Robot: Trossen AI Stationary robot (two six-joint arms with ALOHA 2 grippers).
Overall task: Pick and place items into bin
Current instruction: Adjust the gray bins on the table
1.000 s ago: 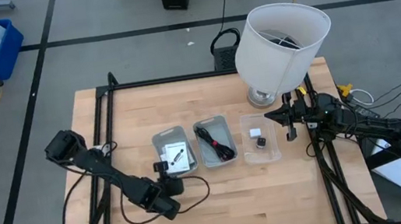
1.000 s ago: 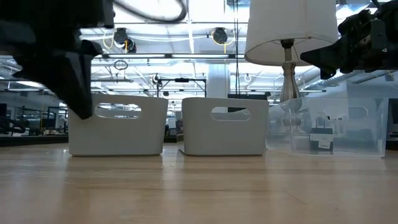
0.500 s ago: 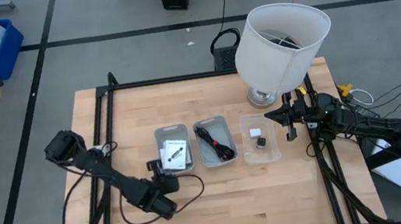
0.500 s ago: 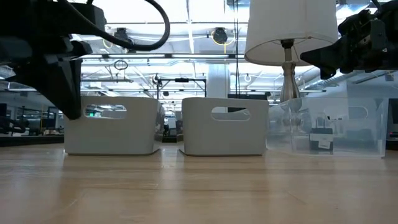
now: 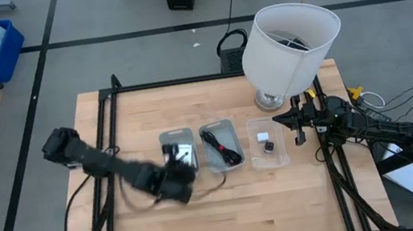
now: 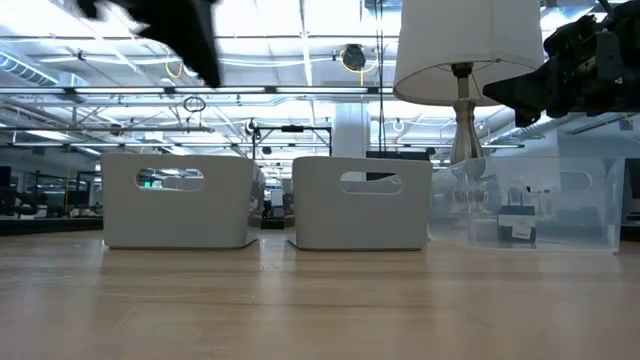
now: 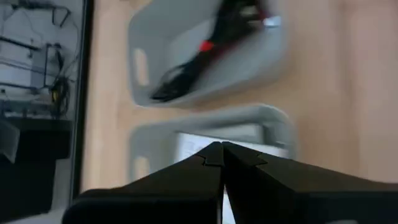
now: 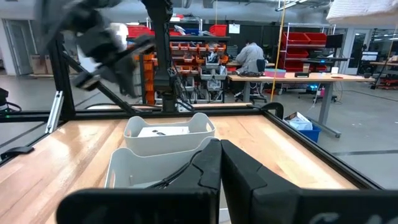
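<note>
We saw a wooden tabletop (image 5: 228, 210) carrying two grey bins (image 5: 179, 153), a clear bin (image 5: 270, 155) and a lamp (image 5: 290, 43). A card (image 8: 163, 131) and the cable bundle (image 5: 222, 146) lay binned. The left tool (image 5: 175, 168) hung clenched over the card bin; the right tool (image 5: 297, 123) was clenched beside the lamp. A person (image 8: 252, 56) sat at a workbench behind.

Lying flat inside the left grey bin (image 5: 164, 146): a white square card (image 8: 163, 131) with black marks, partly hidden from above. Coiling loosely along the middle grey bin (image 5: 232, 141): a black-and-red cable bundle (image 5: 221, 147), stretching end to end, its red part showing near the centre. Sitting apart on the floor of the clear bin (image 5: 281, 152): a tiny white block (image 5: 262, 135) toward the far side, a tiny black cube (image 5: 269, 146) just nearer.
</note>
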